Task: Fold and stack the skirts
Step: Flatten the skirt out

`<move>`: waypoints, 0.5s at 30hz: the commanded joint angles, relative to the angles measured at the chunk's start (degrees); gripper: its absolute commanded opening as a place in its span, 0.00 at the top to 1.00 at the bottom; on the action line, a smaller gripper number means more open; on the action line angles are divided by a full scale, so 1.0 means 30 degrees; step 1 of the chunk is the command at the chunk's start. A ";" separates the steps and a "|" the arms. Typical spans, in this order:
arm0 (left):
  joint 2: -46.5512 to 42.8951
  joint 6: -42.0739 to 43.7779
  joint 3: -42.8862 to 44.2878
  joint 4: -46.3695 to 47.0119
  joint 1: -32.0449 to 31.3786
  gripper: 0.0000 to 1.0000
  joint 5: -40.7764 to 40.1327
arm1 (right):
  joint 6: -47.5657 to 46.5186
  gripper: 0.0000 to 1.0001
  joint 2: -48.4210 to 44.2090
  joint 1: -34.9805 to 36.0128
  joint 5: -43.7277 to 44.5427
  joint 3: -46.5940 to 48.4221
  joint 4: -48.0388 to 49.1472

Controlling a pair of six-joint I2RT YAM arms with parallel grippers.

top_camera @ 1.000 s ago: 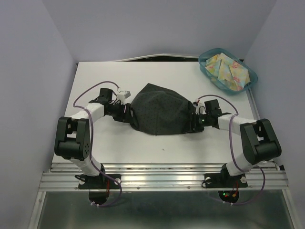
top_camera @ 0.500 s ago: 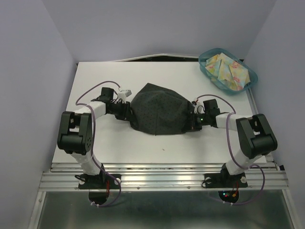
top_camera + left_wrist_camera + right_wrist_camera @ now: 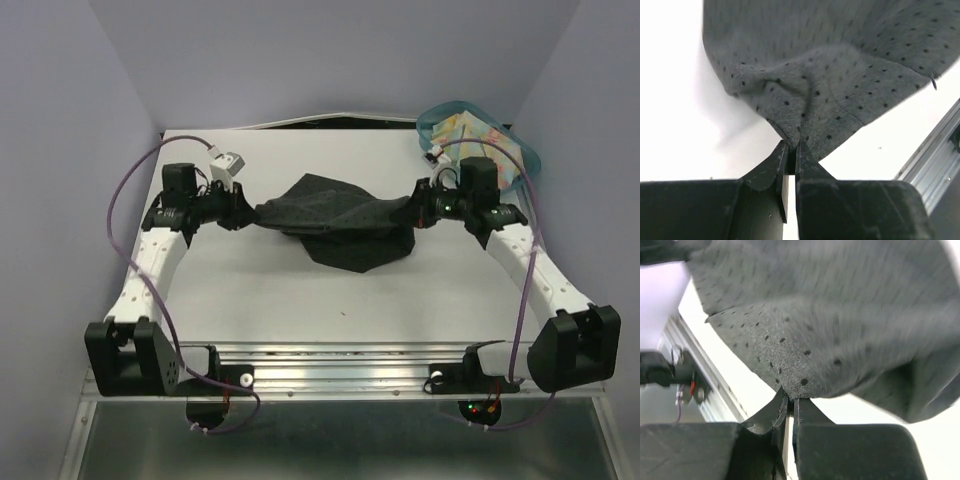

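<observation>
Where the two arms are bolted down, a grey metal rail runs along the near edge of the white table; the left arm and the right arm both reach far out over the table; between them hangs the dark skirt, pulled wide like a hammock over the middle of the table; the left gripper is pinched tight on the skirt's left edge, and the right gripper is pinched tight on its right edge; in the left wrist view the black fingers of the left gripper are squeezed together with a small bunch of the dark skirt caught between the tips; the right wrist view shows the same for the right gripper, with a fold of the dark skirt nipped in its tips; the cloth is soft charcoal grey with lots of tiny black dots, and it is wrinkled where it is held; its lower part sags down toward the table, and I cannot tell if it touches; farther back, at the far right corner, sits a see-through teal bin, partly hidden by the right arm; a yellow flowery skirt lies inside it; plain pale purple walls stand behind and at both sides.
</observation>
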 commanded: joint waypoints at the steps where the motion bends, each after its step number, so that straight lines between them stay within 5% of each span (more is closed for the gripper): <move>1: -0.3734 -0.0063 0.1585 0.0082 -0.0056 1.00 0.0910 | -0.0967 0.99 -0.0555 -0.1452 -0.0217 0.3292 -0.1932; 7: -0.5995 -0.2318 0.3634 0.0435 -0.0056 1.00 0.0824 | 0.0114 0.99 -0.0056 -0.2188 0.0948 0.9202 -0.3426; 15: -0.7730 -0.5950 0.4487 0.2014 -0.0027 1.00 -0.2836 | 0.2635 0.99 0.0174 -0.2364 0.4550 1.1207 -0.3781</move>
